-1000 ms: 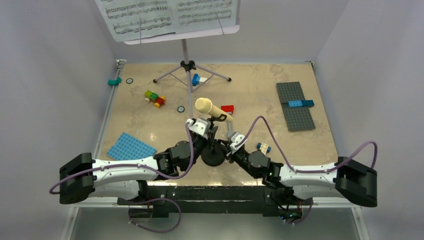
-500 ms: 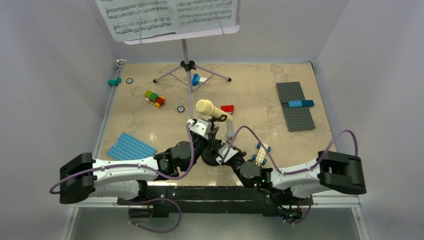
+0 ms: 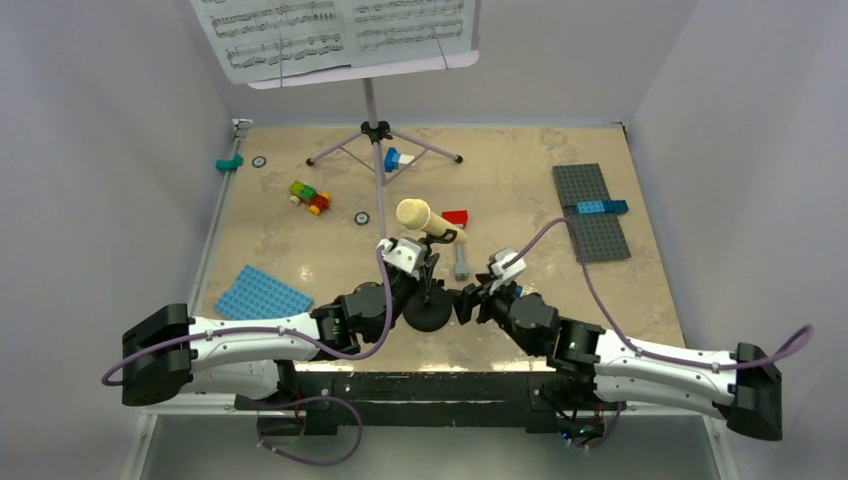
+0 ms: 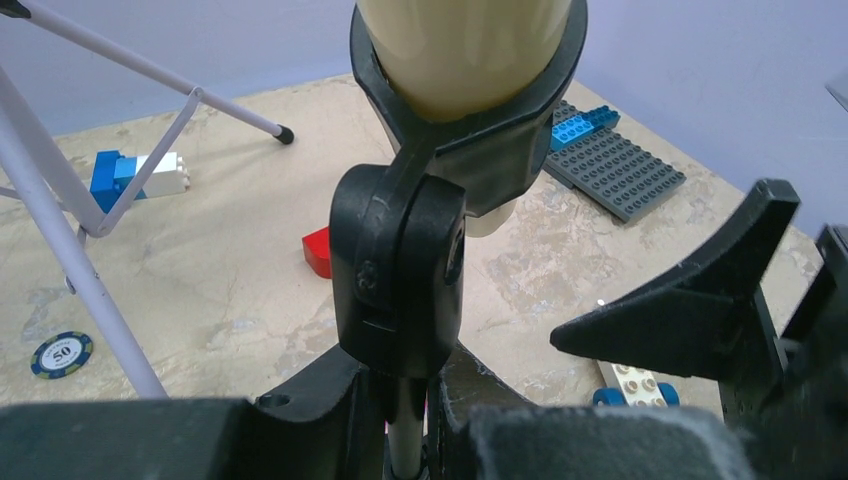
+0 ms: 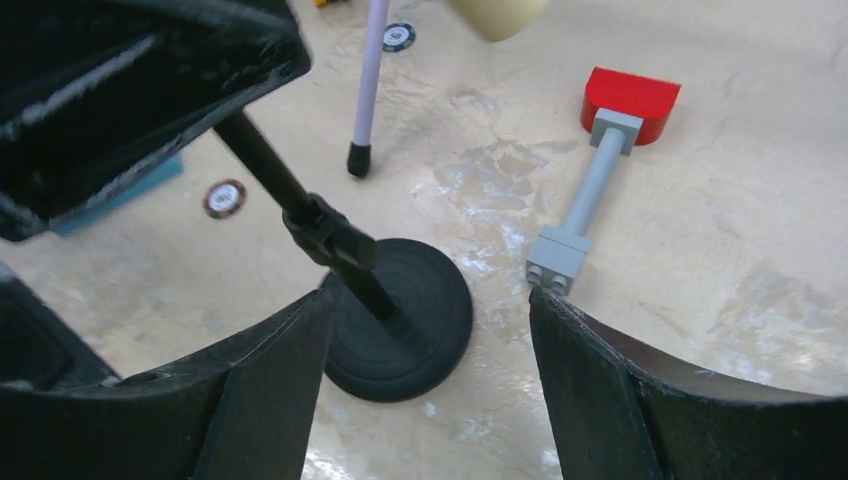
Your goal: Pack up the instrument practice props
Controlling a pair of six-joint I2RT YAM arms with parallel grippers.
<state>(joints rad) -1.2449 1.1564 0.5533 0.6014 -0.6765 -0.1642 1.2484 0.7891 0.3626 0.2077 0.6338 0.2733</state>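
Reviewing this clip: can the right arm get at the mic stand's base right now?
Probably yes. The open right gripper hangs close by the base, with nothing between them. The left gripper pinches the pole higher up, clear of it.

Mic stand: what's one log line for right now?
left gripper: shut on mic stand | right gripper: open beside it | mic: clipped on top

The top camera is looking down from above and behind the arms, far enough back to be taking in the whole table. The left wrist camera is sitting very close, facing forward just over its jaws. The right one is tilting down between its jaws — all three are sharing the mic stand.
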